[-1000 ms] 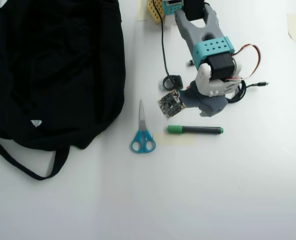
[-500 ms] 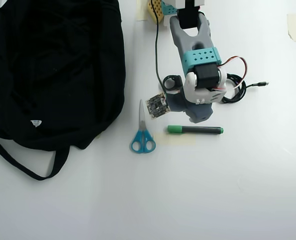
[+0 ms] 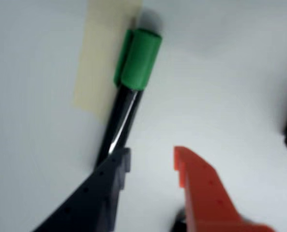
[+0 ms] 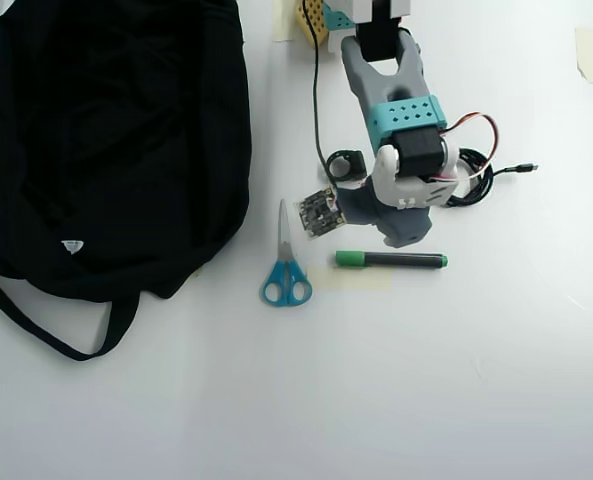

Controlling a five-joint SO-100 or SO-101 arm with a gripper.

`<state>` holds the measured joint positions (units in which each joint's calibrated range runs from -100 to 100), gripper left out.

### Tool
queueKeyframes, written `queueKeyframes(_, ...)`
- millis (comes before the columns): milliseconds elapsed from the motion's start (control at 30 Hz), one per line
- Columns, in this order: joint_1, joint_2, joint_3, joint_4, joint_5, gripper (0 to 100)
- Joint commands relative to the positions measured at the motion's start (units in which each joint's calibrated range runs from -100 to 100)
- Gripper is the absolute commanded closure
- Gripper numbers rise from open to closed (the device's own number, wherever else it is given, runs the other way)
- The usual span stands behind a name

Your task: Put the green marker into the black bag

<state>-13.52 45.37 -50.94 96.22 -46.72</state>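
We see the green marker [image 4: 391, 260] lying flat on the white counter [image 4: 496, 380], a slim dark glossy barrel with a smooth green cap at its left end in the overhead view; its cap end rests on a strip of matte beige tape [image 4: 354, 279]; in the wrist view the marker [image 3: 128, 92] runs up from beside the dark finger. The claw [image 3: 150, 164] stands mostly shut and empty, one finger dark plastic, the other orange, both dotted with small holes. The black bag [image 4: 111, 150], soft and rumpled cloth with a small white tag, lies well apart at the left; blue-handled scissors [image 4: 285, 265] lie between bag and marker; we can read no writing.
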Motion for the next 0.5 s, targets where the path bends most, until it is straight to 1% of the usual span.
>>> queueKeyframes(0, -1.1, -0.6, -3.9, -0.3, -6.2, 84)
queueKeyframes(133, -1.3, -0.6, -4.0, -0.5, -9.4, 83)
queueKeyframes(467, -2.0, 0.9, -5.3, -2.5, -10.9, 83)
